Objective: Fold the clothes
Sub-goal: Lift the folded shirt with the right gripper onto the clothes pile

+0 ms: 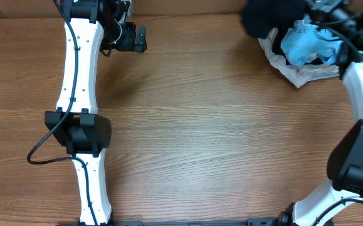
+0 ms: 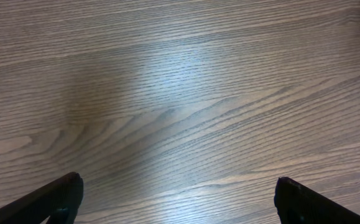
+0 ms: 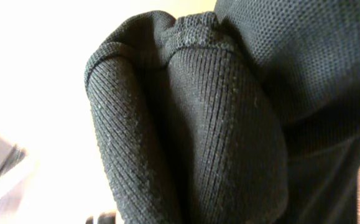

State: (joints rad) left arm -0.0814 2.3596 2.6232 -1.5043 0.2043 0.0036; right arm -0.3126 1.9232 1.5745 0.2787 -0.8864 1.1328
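A black knit garment (image 1: pixel 268 17) hangs bunched at the far right of the table, and it fills the right wrist view (image 3: pixel 217 124). My right gripper (image 1: pixel 316 12) is right at it and seems shut on it; its fingers are hidden by the cloth. Beside it lies a pile with a light blue garment (image 1: pixel 306 45) on a beige one (image 1: pixel 297 72). My left gripper (image 1: pixel 138 39) is at the far left, well away from the clothes. In the left wrist view the left gripper (image 2: pixel 176 199) is wide open and empty over bare wood.
The wooden table (image 1: pixel 206 132) spans the view. The left arm's white links (image 1: pixel 78 75) run down the left side, and the right arm (image 1: pixel 360 94) curves along the right edge.
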